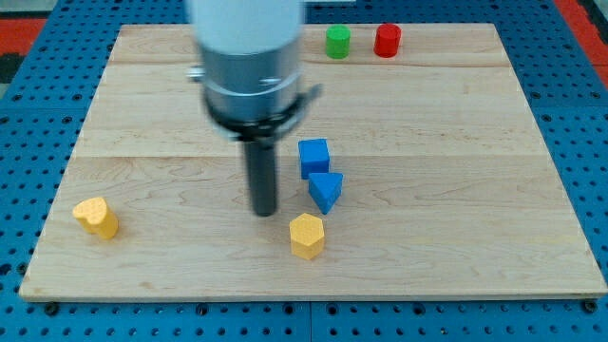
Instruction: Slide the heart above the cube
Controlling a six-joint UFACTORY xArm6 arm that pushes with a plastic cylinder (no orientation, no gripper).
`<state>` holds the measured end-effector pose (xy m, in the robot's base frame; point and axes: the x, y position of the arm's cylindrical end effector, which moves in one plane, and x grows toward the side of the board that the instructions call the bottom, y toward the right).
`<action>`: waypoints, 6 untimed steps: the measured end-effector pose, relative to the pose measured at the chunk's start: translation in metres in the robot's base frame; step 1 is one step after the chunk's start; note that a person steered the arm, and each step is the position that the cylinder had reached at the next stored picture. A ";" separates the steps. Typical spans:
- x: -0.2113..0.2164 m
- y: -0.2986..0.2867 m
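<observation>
Heart (pixel 96 217), the yellow one, sits far at the view's left near the bottom of the wooden board (pixel 475 190), well apart from the blue cube (pixel 313 157) in the middle. It looks small, hard and light, so it should slide easily. My tip (pixel 264 211) holds nothing and stands just left of the cube. I think pushing the heart's flat side is best.
</observation>
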<state>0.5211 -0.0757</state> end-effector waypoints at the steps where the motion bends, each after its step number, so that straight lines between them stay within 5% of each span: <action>1: 0.054 -0.056; 2: 0.087 -0.148; 3: 0.006 -0.157; 5: -0.109 -0.145; 6: -0.126 -0.068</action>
